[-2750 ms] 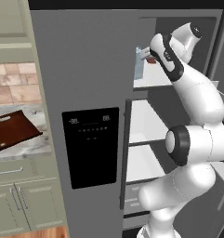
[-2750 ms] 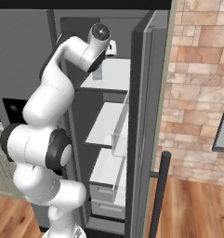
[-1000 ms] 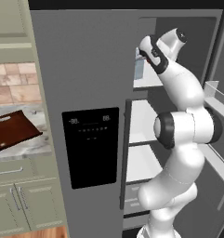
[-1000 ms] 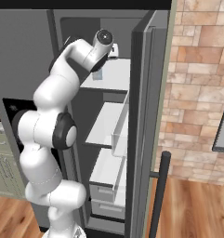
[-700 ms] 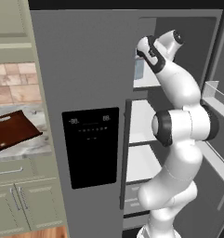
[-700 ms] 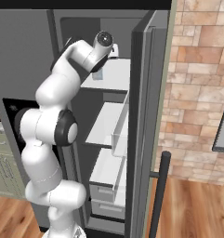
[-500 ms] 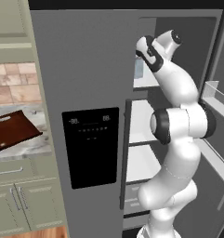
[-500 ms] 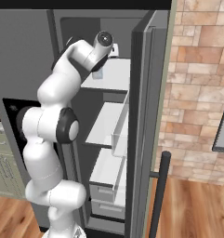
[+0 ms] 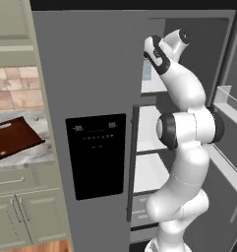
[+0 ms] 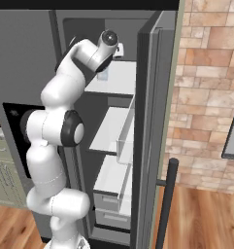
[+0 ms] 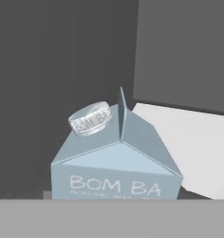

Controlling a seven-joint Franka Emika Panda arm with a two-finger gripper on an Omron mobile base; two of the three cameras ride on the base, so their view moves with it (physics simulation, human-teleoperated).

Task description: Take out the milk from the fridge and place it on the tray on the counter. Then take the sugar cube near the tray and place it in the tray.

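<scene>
1. Far left in the left base view, the dark red tray (image 9: 14, 139) lies flat on the marbled tabletop (image 9: 39, 153) above the pale cabinets, well apart from the fridge's open side. A tiny pale speck sits near the tray's far corner; it may be the sugar cube, but it is too small to tell.
2. Next comes the fridge (image 9: 90, 74), its left door with the black dispenser panel (image 9: 96, 155) shut, its right door swung wide so the white shelves show.
3. Just above the top shelf (image 10: 119, 78) the pincer holds the milk (image 11: 117, 160), a pale blue carton, upright, its long axis vertical and its ridged peak pointing up. The cap (image 11: 90, 118) sits on the left slope of the gable as the hand view shows it.
4. Right of the shut door, the white arm reaches up into the top compartment, and its wrist is bent towards the carton.
5. The carton is between the pincer's fingers, slightly below the hand's line of sight, so I judge the coming move to be lifting it and carrying it out of the fridge.
6. The fingertips cannot be made out, but the carton looks already grasped and is rising with the hand.
</scene>
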